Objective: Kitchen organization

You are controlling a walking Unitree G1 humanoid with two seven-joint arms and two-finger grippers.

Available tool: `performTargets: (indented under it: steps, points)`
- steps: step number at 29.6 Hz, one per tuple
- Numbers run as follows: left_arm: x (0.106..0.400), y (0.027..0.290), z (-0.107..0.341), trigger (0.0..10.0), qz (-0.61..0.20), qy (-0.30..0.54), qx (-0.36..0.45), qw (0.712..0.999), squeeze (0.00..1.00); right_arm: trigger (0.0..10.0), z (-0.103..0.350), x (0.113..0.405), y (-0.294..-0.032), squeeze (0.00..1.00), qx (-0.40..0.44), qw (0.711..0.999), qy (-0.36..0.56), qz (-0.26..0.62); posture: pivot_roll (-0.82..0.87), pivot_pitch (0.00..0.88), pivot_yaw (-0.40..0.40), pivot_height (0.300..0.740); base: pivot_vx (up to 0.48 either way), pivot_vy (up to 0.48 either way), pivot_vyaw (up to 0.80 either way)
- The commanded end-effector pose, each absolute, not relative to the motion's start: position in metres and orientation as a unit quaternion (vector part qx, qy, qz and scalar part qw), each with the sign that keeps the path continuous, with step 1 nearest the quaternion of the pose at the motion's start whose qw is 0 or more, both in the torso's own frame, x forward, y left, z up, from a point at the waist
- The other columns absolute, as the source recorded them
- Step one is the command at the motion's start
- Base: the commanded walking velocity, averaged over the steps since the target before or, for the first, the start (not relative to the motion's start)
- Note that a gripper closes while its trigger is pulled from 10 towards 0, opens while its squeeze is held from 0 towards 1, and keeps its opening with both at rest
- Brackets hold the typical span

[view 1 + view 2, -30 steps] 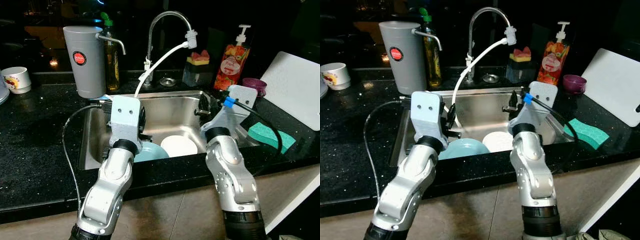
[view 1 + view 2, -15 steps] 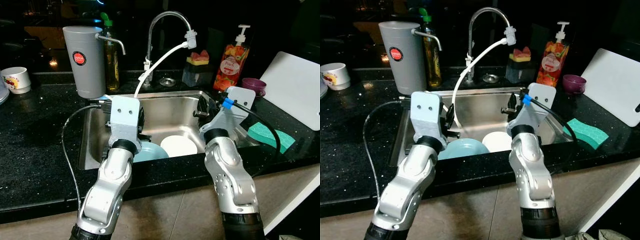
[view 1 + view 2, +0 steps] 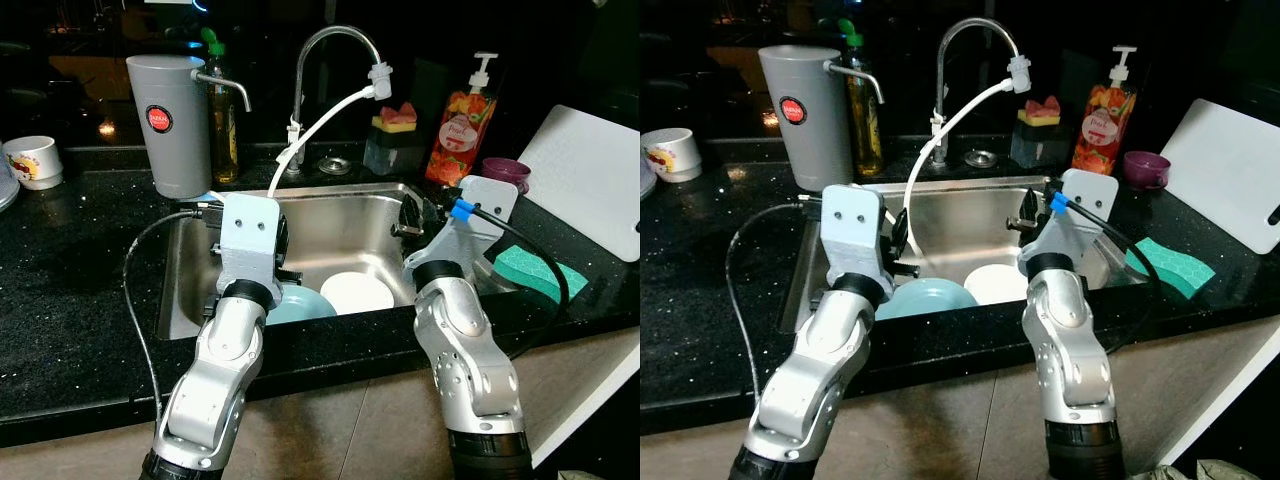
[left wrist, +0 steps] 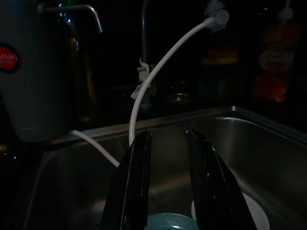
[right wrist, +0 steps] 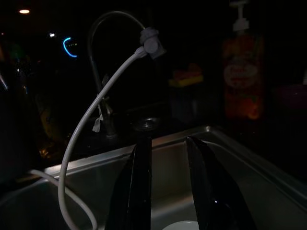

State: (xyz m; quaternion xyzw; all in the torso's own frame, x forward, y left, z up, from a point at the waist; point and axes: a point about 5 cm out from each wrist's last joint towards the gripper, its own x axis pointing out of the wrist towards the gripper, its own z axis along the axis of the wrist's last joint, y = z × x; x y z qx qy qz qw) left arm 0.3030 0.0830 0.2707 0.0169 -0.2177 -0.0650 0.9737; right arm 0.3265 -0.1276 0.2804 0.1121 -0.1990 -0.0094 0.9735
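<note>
We hold both end effectors, left [image 4: 168,187] and right [image 5: 168,184], open and empty above the sink [image 3: 340,225], where a white plate [image 3: 357,293] and blue bowl [image 3: 300,305] lie flat, facing up.

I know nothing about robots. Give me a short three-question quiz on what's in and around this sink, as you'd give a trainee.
1. True or false: the green sponge lies inside the sink.
2. Which dish lies nearer the left gripper? A) the white plate B) the light blue bowl C) the white cup
3. Fill in: a white hose runs from the tip of the ______ down into the sink.

Key:
1. False; it lies on the black counter, on the robot's right of the sink.
2. B
3. faucet

Both the left gripper and the right gripper hang over the sink with jaws open, holding nothing.
</note>
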Motion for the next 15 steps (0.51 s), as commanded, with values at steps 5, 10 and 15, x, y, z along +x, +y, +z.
performTargets:
  steps: [5, 10, 15]
  points:
    - [0.304, 0.087, 0.267, 10.0, -0.056, -0.216, 0.027, 0.974, 0.0, 10.0, 0.283, 0.321, -0.134, 0.0, 0.11, 0.972, -0.207, -0.02, 0.11, 0.037, -0.069, 0.74, 0.0, 0.0, 0.0]
    - [0.305, 0.092, 0.267, 10.0, -0.05, -0.219, 0.027, 0.974, 0.0, 10.0, 0.282, 0.32, -0.138, 0.0, 0.106, 0.972, -0.208, -0.026, 0.1, 0.022, -0.062, 0.74, 0.0, 0.0, 0.0]
    - [0.306, 0.097, 0.267, 10.0, -0.046, -0.22, 0.03, 0.974, 0.0, 10.0, 0.281, 0.319, -0.139, 0.0, 0.102, 0.972, -0.21, -0.028, 0.11, 0.013, -0.059, 0.74, 0.0, 0.0, 0.0]
